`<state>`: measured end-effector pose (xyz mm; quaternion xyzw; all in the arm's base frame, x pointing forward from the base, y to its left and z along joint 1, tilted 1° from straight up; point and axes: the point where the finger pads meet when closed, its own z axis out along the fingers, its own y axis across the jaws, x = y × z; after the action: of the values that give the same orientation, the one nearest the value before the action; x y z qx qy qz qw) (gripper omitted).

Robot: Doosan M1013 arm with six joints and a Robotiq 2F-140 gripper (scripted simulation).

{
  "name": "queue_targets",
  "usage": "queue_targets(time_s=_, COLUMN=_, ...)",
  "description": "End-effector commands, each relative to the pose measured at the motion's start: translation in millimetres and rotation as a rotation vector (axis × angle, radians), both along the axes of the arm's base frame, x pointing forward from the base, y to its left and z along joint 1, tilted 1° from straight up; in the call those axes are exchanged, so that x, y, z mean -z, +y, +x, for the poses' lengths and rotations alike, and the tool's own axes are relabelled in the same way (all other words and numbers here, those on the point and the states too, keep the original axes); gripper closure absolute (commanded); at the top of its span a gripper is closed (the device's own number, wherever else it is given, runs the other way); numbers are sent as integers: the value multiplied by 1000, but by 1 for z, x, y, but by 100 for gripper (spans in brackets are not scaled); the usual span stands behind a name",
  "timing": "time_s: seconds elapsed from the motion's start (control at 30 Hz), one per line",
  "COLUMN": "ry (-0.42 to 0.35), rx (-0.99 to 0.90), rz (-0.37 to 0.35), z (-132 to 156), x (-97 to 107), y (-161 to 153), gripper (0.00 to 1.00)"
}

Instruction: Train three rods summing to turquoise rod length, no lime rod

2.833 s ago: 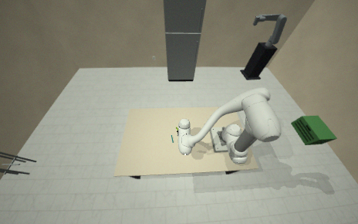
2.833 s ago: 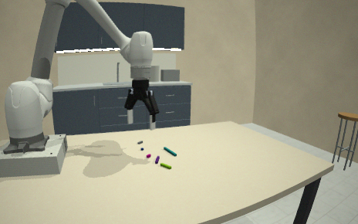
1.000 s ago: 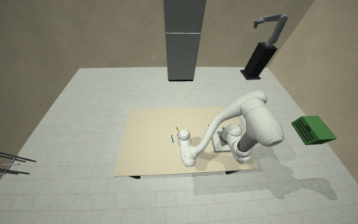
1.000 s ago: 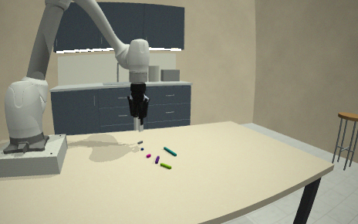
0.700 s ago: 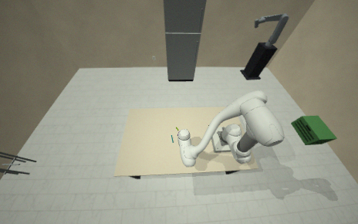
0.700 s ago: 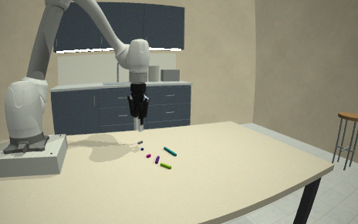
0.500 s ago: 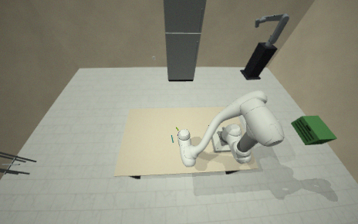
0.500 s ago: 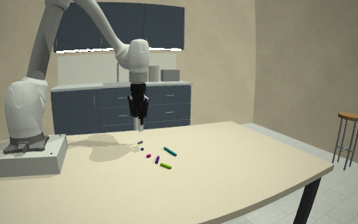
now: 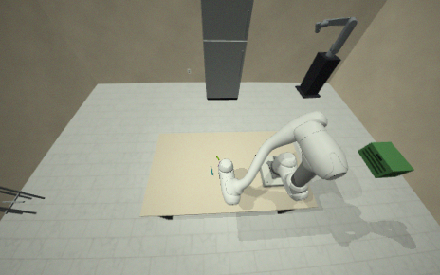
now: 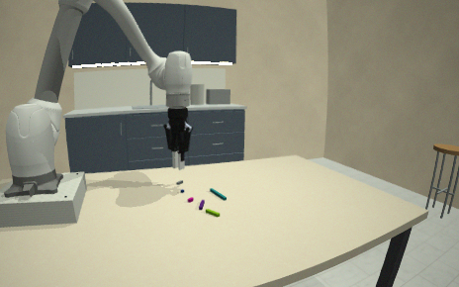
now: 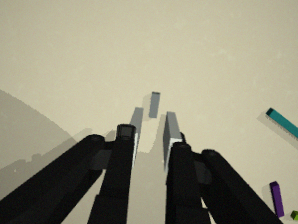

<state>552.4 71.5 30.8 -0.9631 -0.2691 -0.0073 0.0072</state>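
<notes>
My gripper (image 10: pixel 178 167) (image 11: pixel 153 123) points down above the table, its fingers a small gap apart, with nothing between them. The grey rod (image 10: pixel 179 182) (image 11: pixel 155 105) lies on the table below, seen just beyond the fingertips in the wrist view. In the exterior view, the blue rod (image 10: pixel 182 191), magenta rod (image 10: pixel 190 199) and purple rod (image 10: pixel 202 204) (image 11: pixel 277 199) lie apart toward the front. The turquoise rod (image 9: pixel 211 171) (image 10: pixel 218 194) (image 11: pixel 284 122) lies right of them. Blue and magenta do not show in the wrist view.
The lime rod (image 9: pixel 217 157) (image 10: pixel 213 213) (image 11: pixel 295 215) lies in front of the purple one in the exterior view. All lie on the table (image 9: pixel 180 194) (image 10: pixel 307 223). The arm's base (image 10: pixel 40 203) stands at the left in the exterior view.
</notes>
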Motion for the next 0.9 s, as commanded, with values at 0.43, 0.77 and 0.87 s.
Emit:
queue_targets(time_s=0.43, ry=-4, rx=-2, rz=-1, z=3, x=21, y=2, gripper=85)
queue_targets(time_s=0.77, ry=-4, rx=-2, rz=-1, z=3, x=33, y=3, gripper=85)
queue_targets(time_s=0.87, ry=-4, rx=-2, rz=-1, z=3, x=37, y=3, gripper=85)
